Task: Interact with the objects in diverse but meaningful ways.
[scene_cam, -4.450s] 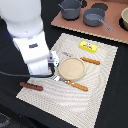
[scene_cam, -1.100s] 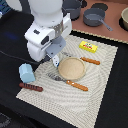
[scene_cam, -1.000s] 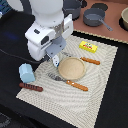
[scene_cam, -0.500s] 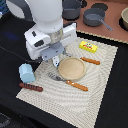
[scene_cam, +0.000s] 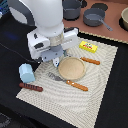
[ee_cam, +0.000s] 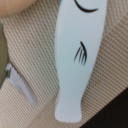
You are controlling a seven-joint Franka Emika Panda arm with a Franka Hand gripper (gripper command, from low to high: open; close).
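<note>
Hovering low over the mat [scene_cam: 102, 75], the gripper [scene_cam: 56, 62] is closing in on a white fish-shaped piece [ee_cam: 79, 55] at the plate's [scene_cam: 72, 68] nine o'clock; jaw state is hidden, nothing visibly lifted yet.

White fish-shaped piece [ee_cam: 80, 55] (black line marks), beige ribbed mat [scene_cam: 100, 95].

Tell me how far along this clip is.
Done: nothing visibly. In hand: the arm hangs low over the woven mat, wrist camera filled by a white fish-shaped piece; gripper fingers hard to make out. Left: pale blue cup, dark red-brown sausage, yellow packet lie apart.
</note>
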